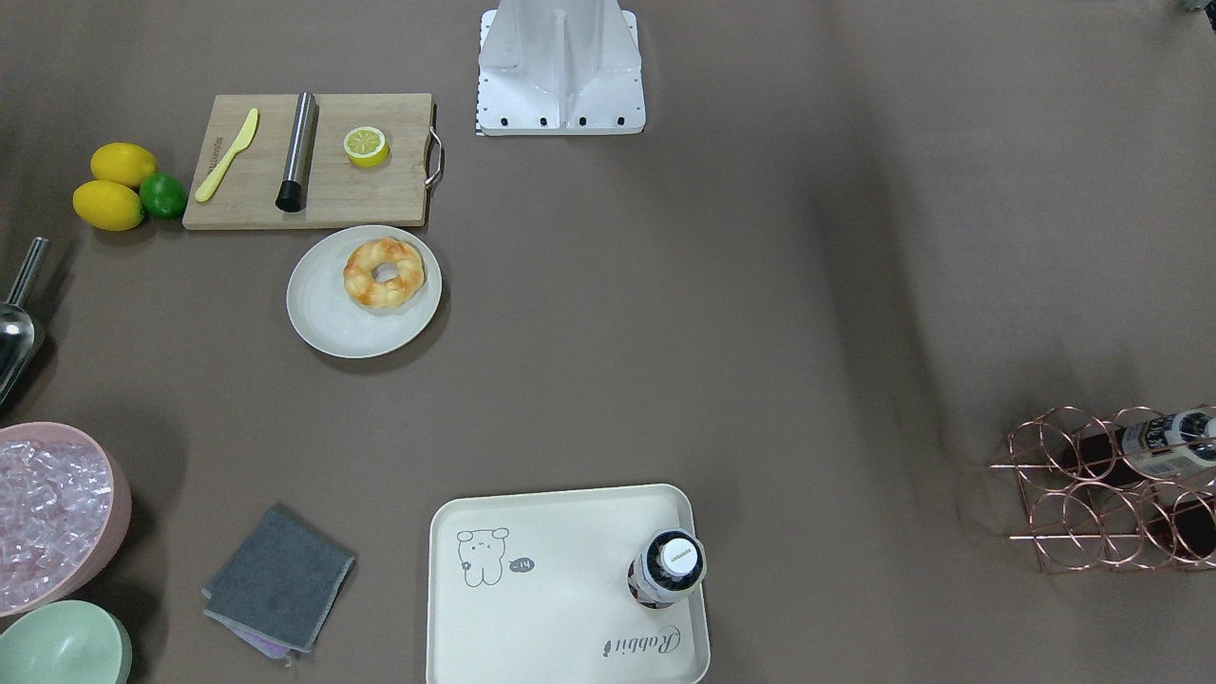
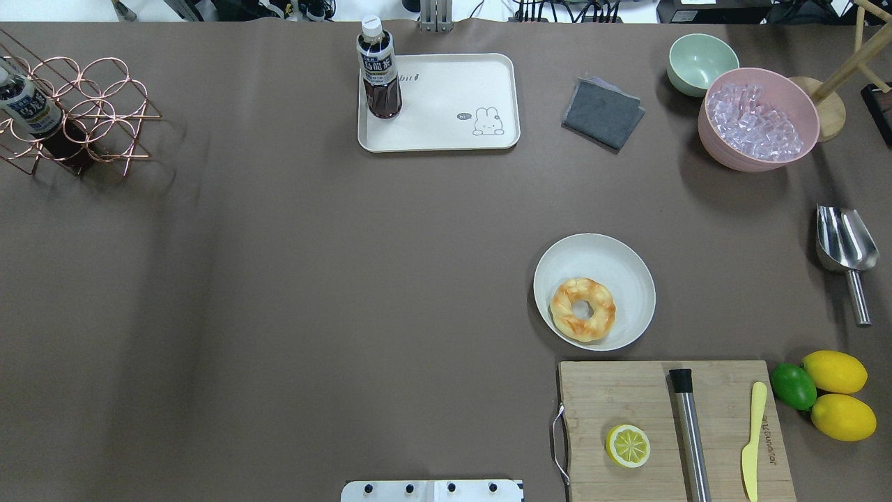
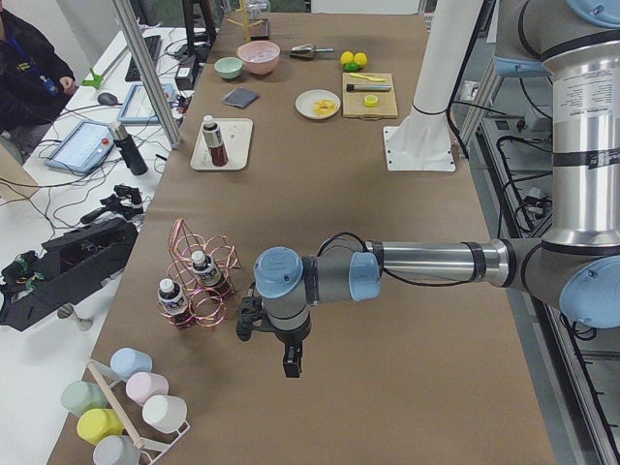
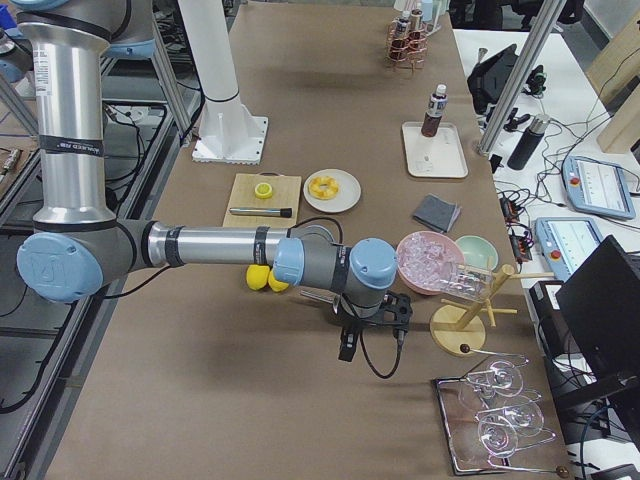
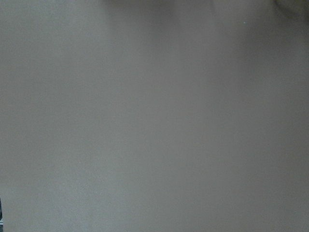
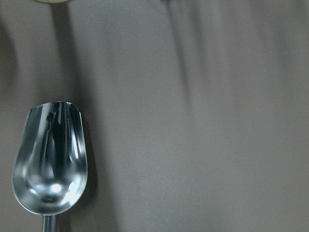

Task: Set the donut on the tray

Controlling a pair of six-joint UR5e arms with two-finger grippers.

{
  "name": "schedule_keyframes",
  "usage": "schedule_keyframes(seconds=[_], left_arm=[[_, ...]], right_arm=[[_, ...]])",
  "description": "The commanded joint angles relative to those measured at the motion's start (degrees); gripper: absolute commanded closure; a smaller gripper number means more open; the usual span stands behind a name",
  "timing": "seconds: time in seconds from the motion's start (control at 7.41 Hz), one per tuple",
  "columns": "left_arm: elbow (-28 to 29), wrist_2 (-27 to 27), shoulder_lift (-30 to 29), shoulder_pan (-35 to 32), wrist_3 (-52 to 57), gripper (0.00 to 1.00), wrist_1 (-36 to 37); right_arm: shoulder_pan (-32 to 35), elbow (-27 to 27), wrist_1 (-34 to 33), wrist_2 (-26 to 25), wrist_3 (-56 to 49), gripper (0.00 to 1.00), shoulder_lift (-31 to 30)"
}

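donut (image 2: 582, 309) on round plate (image 2: 599, 261), well apart from tray (image 2: 446, 104) | upright bottle (image 2: 380, 70) on tray (at one corner) | left gripper (image 3: 289, 368), right gripper (image 4: 345, 352): can't tell open or closed

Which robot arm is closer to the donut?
Right. The right gripper hangs by the scoop, not far from the donut; the left gripper is at the other end, by the copper rack.

Donut (image 2: 582, 309) golden-orange with cream streaks, plate (image 2: 599, 261) off-white. Tray (image 2: 446, 104) cream, grey animal drawing and grey script. Table cover (image 2: 279, 279) flat brown-grey; cloth (image 2: 603, 113) dark grey, pink bowl (image 2: 718, 150), mint-green bowl (image 2: 697, 66), lemons (image 2: 834, 371) yellow, lime (image 2: 793, 385) green.
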Motion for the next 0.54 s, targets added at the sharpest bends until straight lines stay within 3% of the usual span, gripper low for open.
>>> schedule_keyframes(seconds=[0.0,0.4], left_arm=[[-0.2,0.7,-0.4,-0.2,0.0,0.02,-0.1],[-0.1,0.7,-0.4,-0.2,-0.1,0.02,-0.1]], right_arm=[[-0.2,0.0,0.0,0.0,0.0,0.00,0.1],[-0.3,0.1,0.1,-0.1,-0.2,0.00,-0.2]])
